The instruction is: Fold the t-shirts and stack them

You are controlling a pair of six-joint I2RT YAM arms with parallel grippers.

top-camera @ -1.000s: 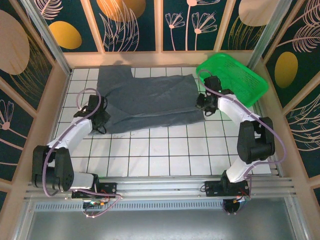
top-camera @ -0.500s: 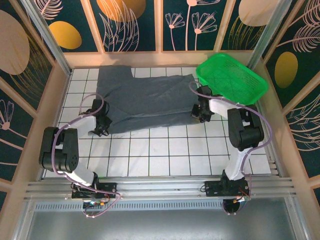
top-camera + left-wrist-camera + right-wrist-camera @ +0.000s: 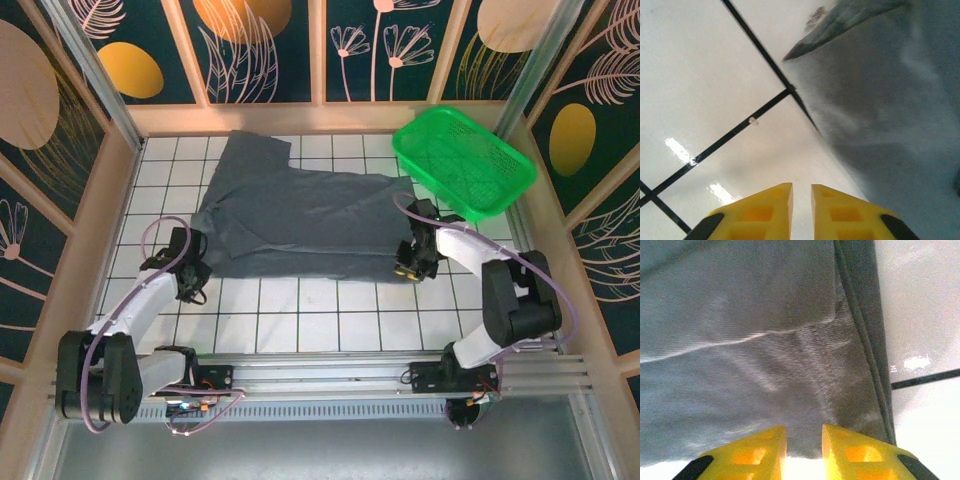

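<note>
I see a t-shirt (image 3: 300,225) spread on the tiled bench (image 3: 320,310). L claw (image 3: 801,200) & R claw (image 3: 804,442) are by its near corners, both slightly parted, gripping nothing.

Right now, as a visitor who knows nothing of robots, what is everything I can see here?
t-shirt: one, dark slate blue-grey, spread over the far half of the table.
basket: one, green plastic mesh, far right corner.
table: one, white tiles with dark grid lines.
wall panels: several, dark teal with orange and pink plant shapes, around the table.
left arm: one, white and black, reaching to the shirt's near left corner.
right arm: one, white and black, at the shirt's near right corner.
left gripper: one, yellow fingers slightly parted, over bare tile beside the shirt.
right gripper: one, yellow fingers slightly parted, over the shirt's edge.
</note>
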